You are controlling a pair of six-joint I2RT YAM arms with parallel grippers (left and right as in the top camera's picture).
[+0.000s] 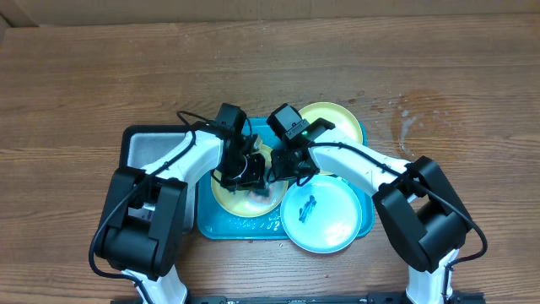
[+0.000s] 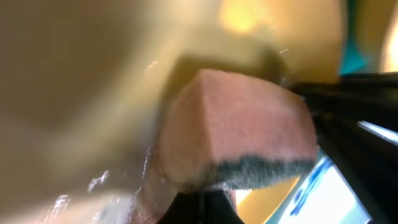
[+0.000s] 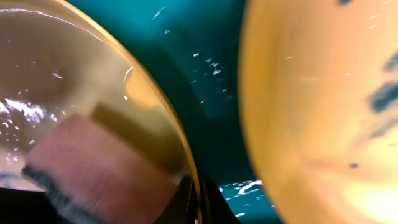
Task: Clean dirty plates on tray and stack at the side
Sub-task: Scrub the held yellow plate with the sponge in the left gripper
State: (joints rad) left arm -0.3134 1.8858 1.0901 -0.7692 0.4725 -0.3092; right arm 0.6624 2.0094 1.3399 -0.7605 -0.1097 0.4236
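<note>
Sponge (image 2: 236, 124) (pink) tight in left gripper (image 1: 251, 179)

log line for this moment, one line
step: scrub | left fingers: shut on sponge, on yellow plate | right fingers: at its rim, grip unclear | blue plate: smeared, on tray

My left gripper (image 1: 244, 172), with sponge (image 2: 236, 124), and right gripper (image 1: 282, 167) crowd one plate (image 1: 221, 194); two more plates (image 1: 325, 221) (image 1: 337, 118) fill the tray (image 1: 228, 226); grey bin left of it.

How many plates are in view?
3: left yellow plate at centre-left, far yellow plate at the back right, pale blue plate at the front right. More could hide beneath.
</note>
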